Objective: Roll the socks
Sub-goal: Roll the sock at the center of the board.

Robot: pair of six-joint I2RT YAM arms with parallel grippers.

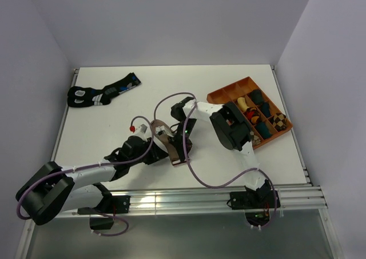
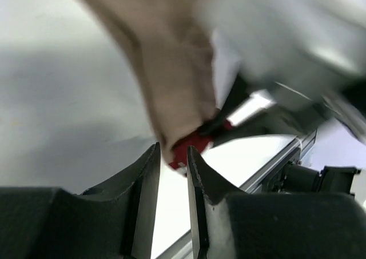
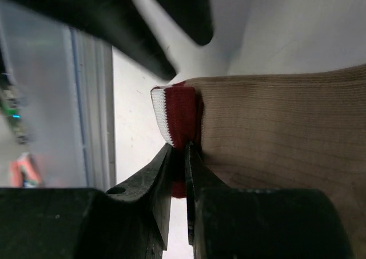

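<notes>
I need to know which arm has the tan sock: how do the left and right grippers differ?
The right gripper is pinched on the tan sock's maroon cuff; the left gripper stands slightly apart, with the table showing in the gap. The cuff runs down between the right gripper's jaws; at the left gripper it only reaches the blurred jaw tips and is not clearly gripped. Both are at the same cuff end.

Black socks (image 1: pixel 103 92) far left, orange bundle-filled tray (image 1: pixel 222 96) right

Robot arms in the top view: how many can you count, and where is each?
2. The left arm reaches from bottom left towards the centre; the right arm bends in from bottom right, beside the tray.
</notes>
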